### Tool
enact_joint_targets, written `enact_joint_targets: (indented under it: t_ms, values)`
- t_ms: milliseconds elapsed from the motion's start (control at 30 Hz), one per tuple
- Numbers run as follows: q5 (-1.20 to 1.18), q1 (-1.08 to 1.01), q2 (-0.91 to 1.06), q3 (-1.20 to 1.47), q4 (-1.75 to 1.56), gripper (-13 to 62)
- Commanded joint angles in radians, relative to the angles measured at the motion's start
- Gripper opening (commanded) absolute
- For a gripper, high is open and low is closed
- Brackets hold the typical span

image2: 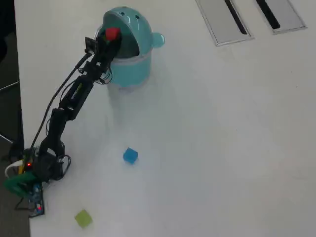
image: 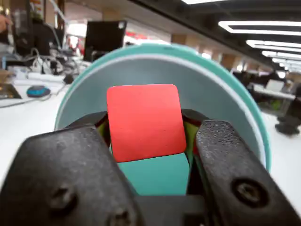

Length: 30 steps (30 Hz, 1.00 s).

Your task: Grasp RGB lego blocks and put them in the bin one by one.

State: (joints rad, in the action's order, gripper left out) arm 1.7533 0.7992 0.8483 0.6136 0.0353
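Red lego block (image: 145, 120) is gripped between the gripper (image: 149, 136) jaws at the bin (image2: 129, 54) opening. Delivery step judged underway; release is called for next. Blue block (image2: 130, 155) and yellow-green block (image2: 83, 218) lie on the table.

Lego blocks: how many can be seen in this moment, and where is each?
3. The red block is clamped in the gripper at the bin opening. The blue block and the yellow-green block lie on the table. Any inside the bin would be hidden.
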Motion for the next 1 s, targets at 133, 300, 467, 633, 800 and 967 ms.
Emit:
enact_joint_targets:
  t_ms: [133,300,467,633,800,967]
  values:
    - [0.094,-0.015,-0.158,-0.617,0.331,35.9]
    - [0.095,-0.023,-0.160,-0.718,0.460,34.1]
    - [0.104,-0.040,-0.109,-0.821,0.759,31.1]
    - [0.104,-0.038,-0.012,-0.821,0.983,30.3]
    - [0.089,-0.020,0.064,-0.821,1.160,30.3]
    - [0.087,-0.023,0.146,-0.819,1.284,30.2]
